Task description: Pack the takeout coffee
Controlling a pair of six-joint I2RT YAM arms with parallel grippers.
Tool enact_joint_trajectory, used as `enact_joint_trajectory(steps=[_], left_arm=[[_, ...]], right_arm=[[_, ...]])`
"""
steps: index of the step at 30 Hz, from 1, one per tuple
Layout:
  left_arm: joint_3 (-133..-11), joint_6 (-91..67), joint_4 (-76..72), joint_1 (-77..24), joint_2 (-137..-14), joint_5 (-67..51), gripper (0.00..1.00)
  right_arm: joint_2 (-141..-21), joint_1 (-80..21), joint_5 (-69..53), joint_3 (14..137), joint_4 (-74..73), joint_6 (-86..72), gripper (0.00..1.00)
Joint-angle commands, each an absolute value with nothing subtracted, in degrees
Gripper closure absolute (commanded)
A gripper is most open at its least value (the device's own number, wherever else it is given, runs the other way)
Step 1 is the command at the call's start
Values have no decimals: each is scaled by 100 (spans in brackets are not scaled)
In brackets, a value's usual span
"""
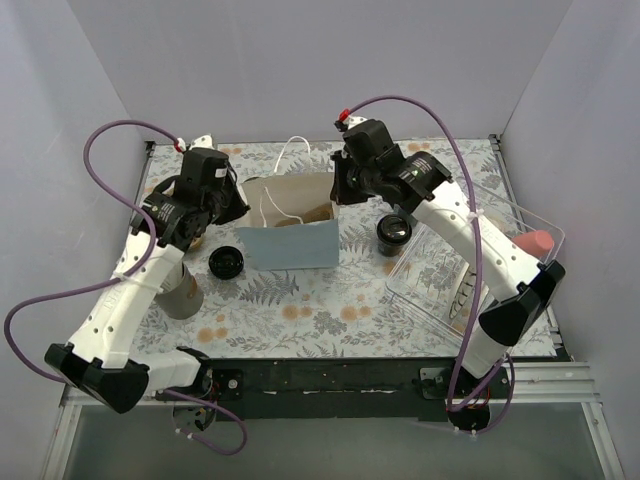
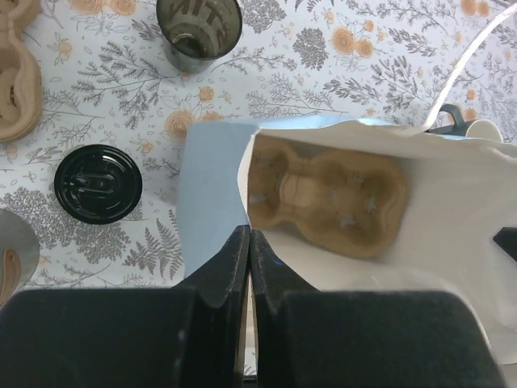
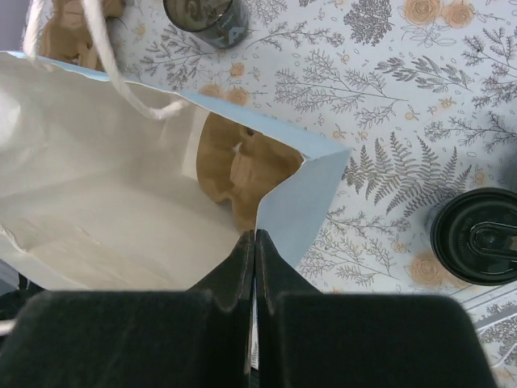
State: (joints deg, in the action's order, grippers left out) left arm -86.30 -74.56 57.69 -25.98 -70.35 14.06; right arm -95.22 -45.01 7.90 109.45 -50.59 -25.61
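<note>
A light-blue paper bag stands open mid-table with a brown cardboard cup carrier lying inside it; the carrier also shows in the right wrist view. A loose black cup lid lies on the table left of the bag and shows in the left wrist view. A black-lidded cup stands right of the bag and shows in the right wrist view. My left gripper is shut on the bag's left rim. My right gripper is shut on its right rim.
A tall grey cup stands front left. A clear plastic bin sits at the right. A dark lidless cup and another cardboard carrier stand near the bag. A mug handle shows past the bag.
</note>
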Motion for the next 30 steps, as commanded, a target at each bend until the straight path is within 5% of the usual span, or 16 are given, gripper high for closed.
enact_joint_trajectory(steps=[1, 4, 8, 11, 13, 17, 21, 23, 27, 30], left_arm=[[-9050, -7392, 6019, -2558, -7180, 1275, 100], [-8986, -7383, 6188, -2558, -7199, 1327, 100], [-8874, -7383, 6161, -2549, -7206, 1073, 100], [-10219, -7313, 6547, -2549, -7698, 1256, 100], [-9552, -7417, 6584, -2549, -7534, 1205, 100], [-8629, -7611, 6214, -2549, -7146, 809, 100], [-10017, -7384, 6818, -2549, -7689, 1115, 100], [-10335, -7347, 6890, -2549, -7813, 1090, 100], [-9131, -7541, 6310, -2540, -7312, 704, 100], [-10356, -7436, 6696, -2531, -7811, 667, 100]], right_arm=[[-9079, -4456, 730, 10554, -4472, -2925, 99], [-9202, -4648, 1115, 11093, -5097, -2795, 99], [-8815, -4579, 697, 9922, -4255, -2935, 99], [-9297, -4570, 991, 11784, -5006, -2874, 99], [-9544, -4579, 1020, 12216, -5255, -2935, 99], [-8895, -4527, 635, 10329, -4344, -3251, 99], [-9332, -4518, 870, 12115, -4956, -2945, 99], [-9229, -4526, 879, 11745, -4714, -2971, 99], [-8456, -4448, 730, 9547, -3876, -3261, 99], [-8796, -4421, 1010, 10509, -4454, -2954, 99]])
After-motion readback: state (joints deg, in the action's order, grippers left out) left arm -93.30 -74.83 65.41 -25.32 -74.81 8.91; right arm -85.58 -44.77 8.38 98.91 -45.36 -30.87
